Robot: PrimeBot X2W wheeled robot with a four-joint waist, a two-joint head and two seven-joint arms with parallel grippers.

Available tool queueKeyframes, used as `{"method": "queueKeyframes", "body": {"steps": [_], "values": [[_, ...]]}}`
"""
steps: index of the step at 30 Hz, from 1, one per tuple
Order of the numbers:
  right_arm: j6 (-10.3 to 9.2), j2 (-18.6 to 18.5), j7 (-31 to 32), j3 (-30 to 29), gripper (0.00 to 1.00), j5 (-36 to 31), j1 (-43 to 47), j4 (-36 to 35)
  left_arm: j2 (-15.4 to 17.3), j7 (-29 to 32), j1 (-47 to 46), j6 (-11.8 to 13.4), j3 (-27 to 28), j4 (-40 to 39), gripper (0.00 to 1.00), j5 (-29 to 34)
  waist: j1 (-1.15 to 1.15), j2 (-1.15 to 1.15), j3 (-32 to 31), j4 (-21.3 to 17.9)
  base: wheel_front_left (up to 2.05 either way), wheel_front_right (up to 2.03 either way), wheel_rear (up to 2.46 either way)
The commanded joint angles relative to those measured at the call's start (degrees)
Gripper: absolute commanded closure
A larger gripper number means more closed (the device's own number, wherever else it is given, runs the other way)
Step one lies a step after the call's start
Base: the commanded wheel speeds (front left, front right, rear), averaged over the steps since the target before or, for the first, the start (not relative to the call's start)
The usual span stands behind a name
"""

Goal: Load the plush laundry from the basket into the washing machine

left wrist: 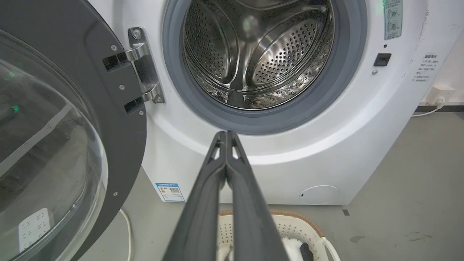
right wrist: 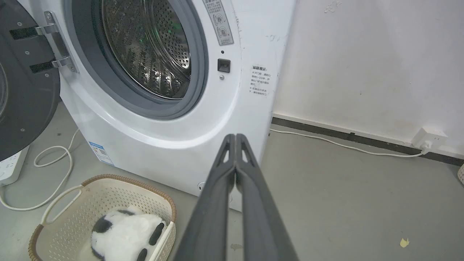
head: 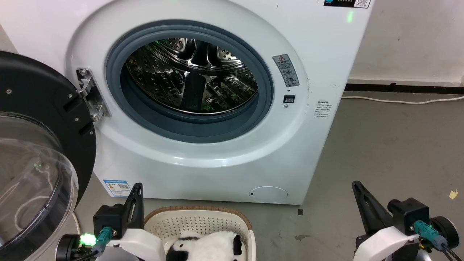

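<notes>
Nearest us in the head view, our left gripper point(head: 137, 187) rises at the lower left and our right gripper point(head: 357, 185) at the lower right. Each is seen edge-on as one dark blade, so from here we cannot tell how the jaws stand. Just to the right of the left gripper sits the basket point(head: 203, 210). The panda point(head: 208, 247) lies inside it, well to the left of the right gripper. Beyond both grippers stands the washing machine point(head: 319, 72), its steel drum point(head: 192, 79) showing through the open front. Its door point(head: 40, 94) stands wide open to the left of the left gripper.

In the left wrist view we find the left gripper's fingers point(left wrist: 204, 203) pressed flat together with nothing between them. Their tips sit before the grey ring point(left wrist: 264, 123) under the drum. The basket lies beneath them, with a patch of the panda's fur just to their right.

In the right wrist view the right gripper's fingers are clenched on nothing too. The basket with the panda in it lies low to their left, apart from them. The washing machine stands ahead and left, and a wall socket point(right wrist: 429, 137) with a white cable point(right wrist: 326, 142) sits well off to their right.
</notes>
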Motion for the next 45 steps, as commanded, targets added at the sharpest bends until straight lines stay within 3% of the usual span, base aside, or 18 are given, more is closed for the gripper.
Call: {"method": "queueKeyframes", "body": {"steps": [1, 3, 4, 31, 45], "values": [[-0.05, 0.2, 0.0, -0.2, 1.0, -0.4, -0.7, -0.2, 0.0, 0.0, -0.9, -0.2, 0.1, -0.2, 1.0, 0.1, 0.0, 0.0, 0.0, 0.0, 0.0, 0.0, 0.0], [-0.05, 0.2, 0.0, -0.2, 1.0, -0.4, -0.7, -0.2, 0.0, 0.0, -0.9, -0.2, 0.1, -0.2, 1.0, 0.1, 0.0, 0.0, 0.0, 0.0, 0.0, 0.0, 0.0], [0.0, 0.0, 0.0, 0.0, 0.0, 0.0, 0.0, 0.0, 0.0, 0.0, 0.0, 0.0, 0.0, 0.0, 0.0, 0.0, 0.0, 0.0, 0.0, 0.0, 0.0, 0.0, 0.0], [-0.01, 0.0, -2.9, -0.4, 0.0, 3.5, -0.6, -0.4, 0.2, -2.9, -0.8, -1.0, -1.6, 1.9, 0.0, -2.0, 0.0, 0.0, 3.7, -1.8, 0.0, 0.0, 0.0], [-0.02, 0.0, -4.5, 0.9, 0.0, 7.5, -2.4, -1.4, 3.1, -3.7, -4.8, -2.3, -3.8, 9.0, 0.0, -3.1, 0.0, 0.0, 10.0, -4.9, 0.0, 0.0, 0.0]]}}
